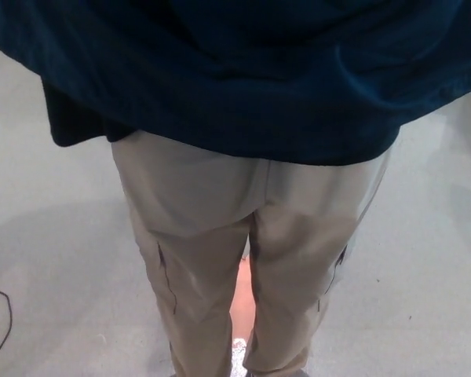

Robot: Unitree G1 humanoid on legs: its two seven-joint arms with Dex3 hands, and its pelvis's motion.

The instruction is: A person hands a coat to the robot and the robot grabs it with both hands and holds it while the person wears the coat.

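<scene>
Neither robot hand shows, so you can't tell their state or which is nearer. Coat [243, 71] spans the top left to right, draped over the person's legs [220, 259].

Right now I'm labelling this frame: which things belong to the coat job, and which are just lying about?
Part of the job:
dark blue coat
person's legs in beige trousers

Just lying about:
black cable on the grey floor

Neither robot hand shows.
</scene>
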